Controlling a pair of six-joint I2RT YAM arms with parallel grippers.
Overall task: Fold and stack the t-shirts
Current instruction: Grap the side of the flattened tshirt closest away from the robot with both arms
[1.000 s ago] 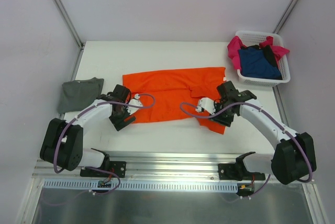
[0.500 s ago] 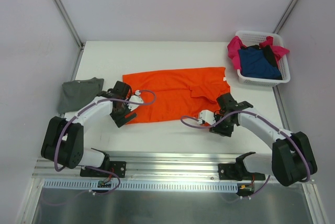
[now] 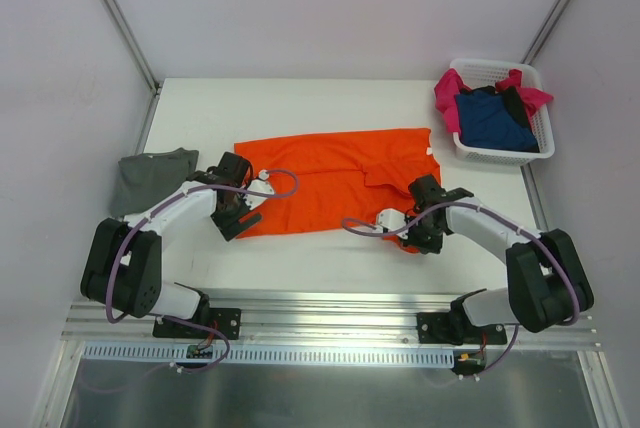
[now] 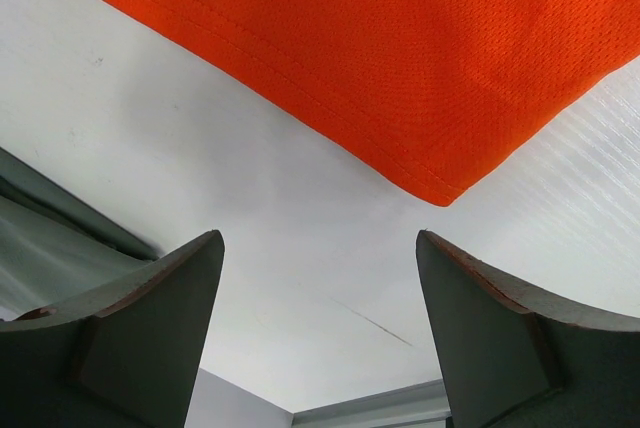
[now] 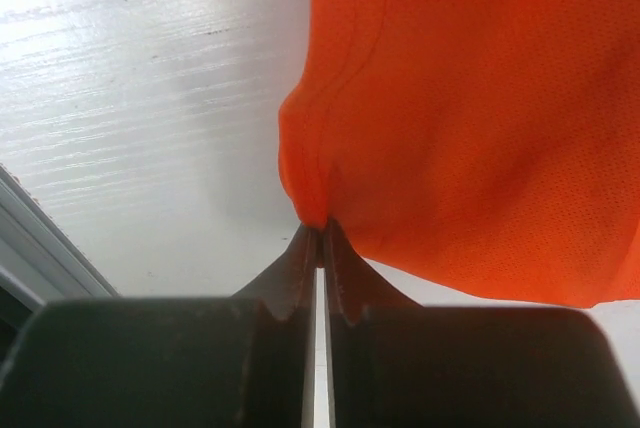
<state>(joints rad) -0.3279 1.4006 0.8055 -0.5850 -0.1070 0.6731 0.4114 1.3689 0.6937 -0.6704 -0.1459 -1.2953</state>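
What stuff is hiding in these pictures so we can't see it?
- Right wrist view: how much of the orange t-shirt the right gripper pinches; its shut fingers cover that bit.
- Top view: the pinched corner, under that arm's wrist.
- Top view: what lies below the navy t-shirt in the basket; cloth covers it.
- Left wrist view: most of the orange t-shirt, cut off by the top edge.

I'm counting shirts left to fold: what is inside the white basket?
In the basket, a navy blue t-shirt lies on top, and a magenta pink t-shirt spills over the rim. Anything beneath them is covered.
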